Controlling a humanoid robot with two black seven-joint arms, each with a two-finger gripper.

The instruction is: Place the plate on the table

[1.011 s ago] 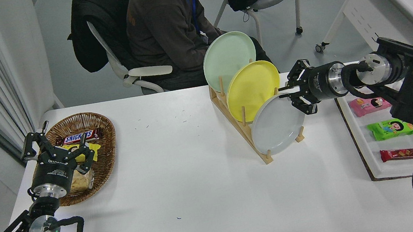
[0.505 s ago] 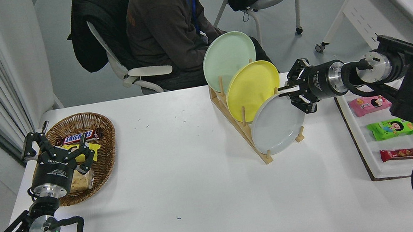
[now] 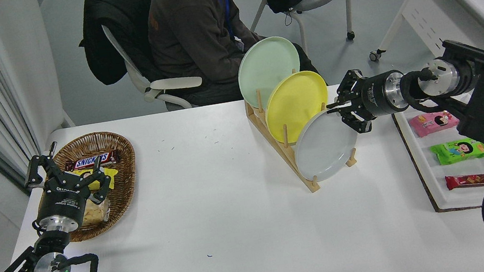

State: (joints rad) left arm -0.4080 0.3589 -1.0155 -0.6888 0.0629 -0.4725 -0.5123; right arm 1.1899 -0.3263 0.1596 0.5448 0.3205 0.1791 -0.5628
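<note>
The light grey plate (image 3: 324,146) stands tilted in the front slot of a wooden rack (image 3: 301,171) on the white table (image 3: 213,198). Behind it stand a yellow plate (image 3: 296,105) and a mint green plate (image 3: 267,69). My right gripper (image 3: 337,109) reaches in from the right and is shut on the grey plate's upper right rim. The plate still rests in the rack. My left gripper (image 3: 66,174) is parked at the lower left with its fingers open, above the edge of a wicker basket.
A wicker basket (image 3: 121,147) with snacks sits at the left. A white tray (image 3: 430,175) with several snack packs lies at the right, under my right arm. A person sits on a chair behind the table's far edge, close to the rack.
My right gripper has stayed in place at the plate's rim. The plate and the left arm have not visibly moved.
</note>
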